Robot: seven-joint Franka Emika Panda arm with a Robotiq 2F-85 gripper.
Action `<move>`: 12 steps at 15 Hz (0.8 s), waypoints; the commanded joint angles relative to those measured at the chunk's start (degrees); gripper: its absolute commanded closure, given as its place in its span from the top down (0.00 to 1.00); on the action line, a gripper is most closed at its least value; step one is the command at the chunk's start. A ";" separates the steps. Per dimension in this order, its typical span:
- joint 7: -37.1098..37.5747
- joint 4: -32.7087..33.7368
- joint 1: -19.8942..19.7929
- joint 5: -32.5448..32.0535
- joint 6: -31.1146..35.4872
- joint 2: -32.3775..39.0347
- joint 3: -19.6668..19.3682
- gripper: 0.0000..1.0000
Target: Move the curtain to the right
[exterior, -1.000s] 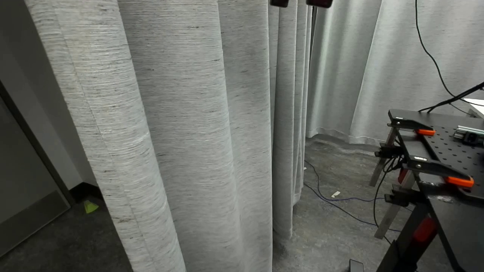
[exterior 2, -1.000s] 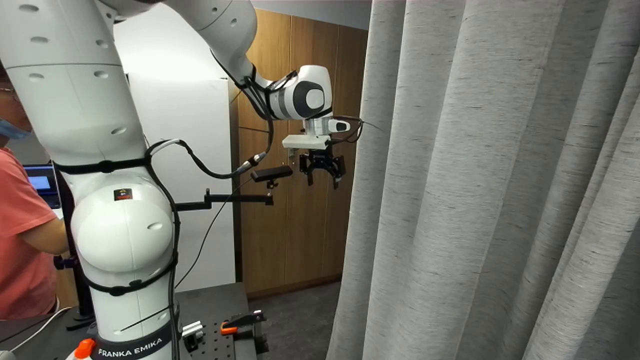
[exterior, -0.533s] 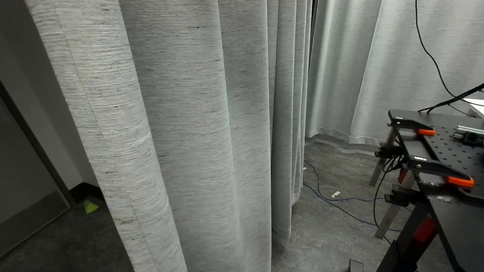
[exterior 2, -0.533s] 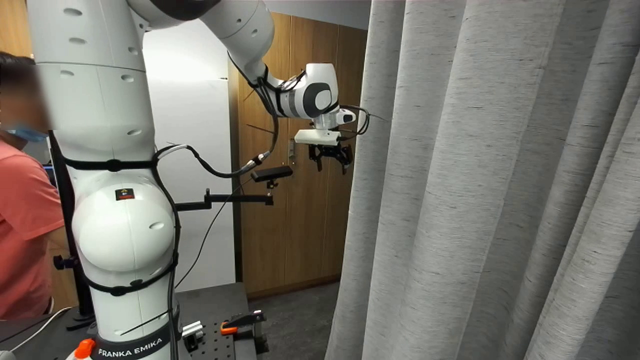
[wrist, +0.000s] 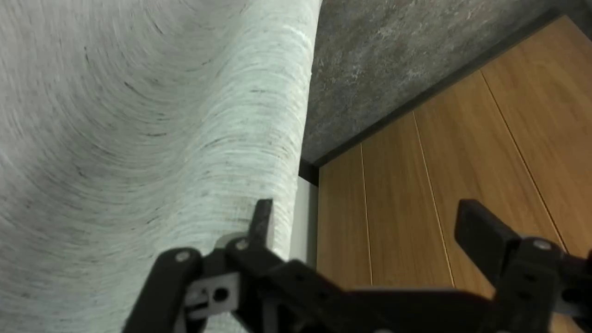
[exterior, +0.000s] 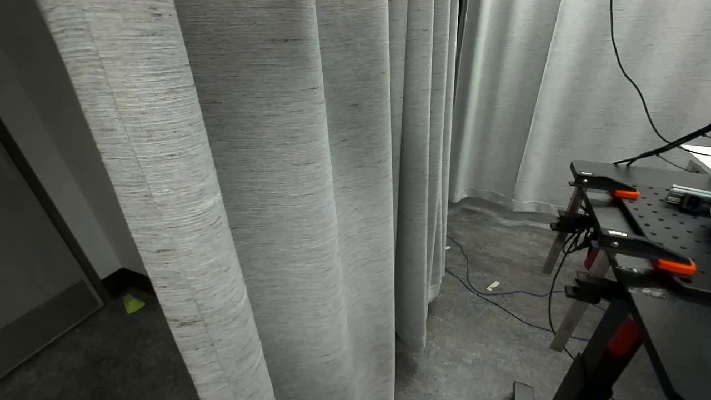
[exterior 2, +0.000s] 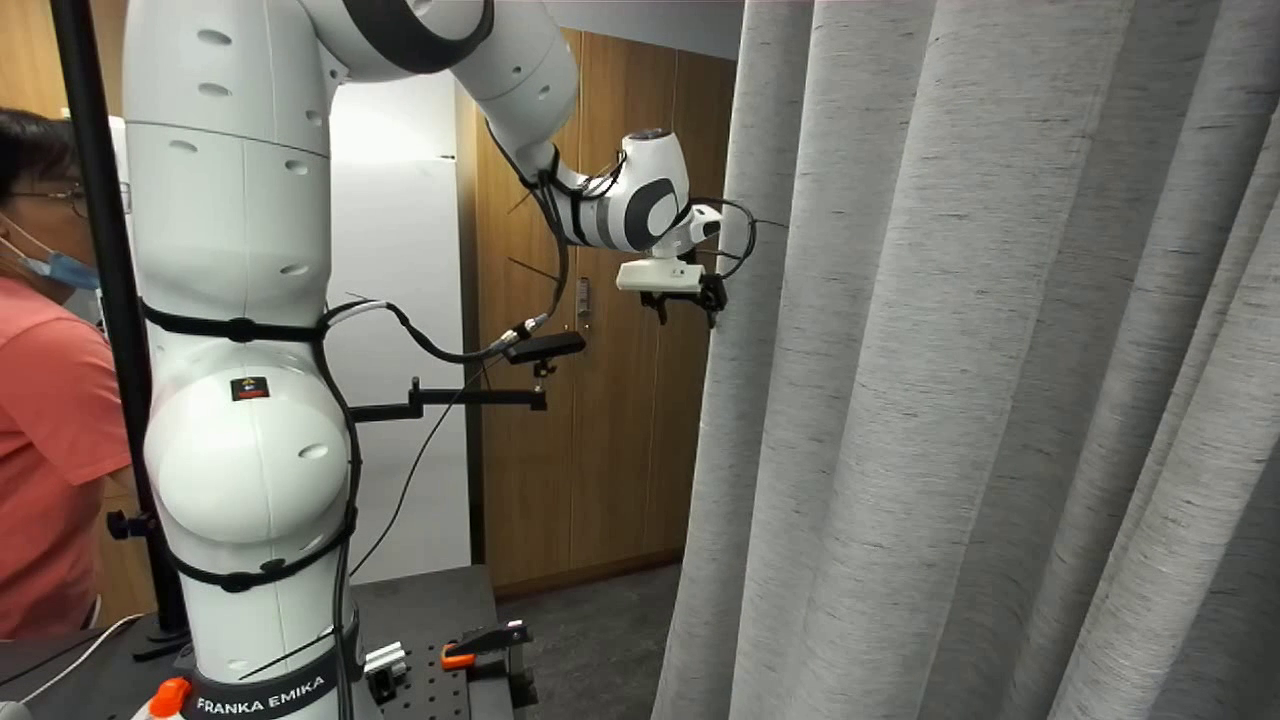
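while the franka arm (exterior 2: 240,360) stands on its dark table (exterior 2: 425,590) at left, it reaches right, likely so the gripper (exterior 2: 687,316) can get the gray curtain (exterior 2: 900,400). in the wrist view, the curtain fills the left, its edge behind one finger (wrist: 260,224), hard to say if touching; the other finger (wrist: 483,238) is farther right. they are spread wide, pinching nothing, perhaps so cloth can fit between.
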 commanded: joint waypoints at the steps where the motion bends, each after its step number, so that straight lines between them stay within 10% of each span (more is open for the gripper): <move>1: -2.14 1.65 -0.54 -0.64 5.79 1.95 0.19 1.00; 12: 1.84 -0.76 -1.97 -3.92 14.60 0.33 -2.64 1.00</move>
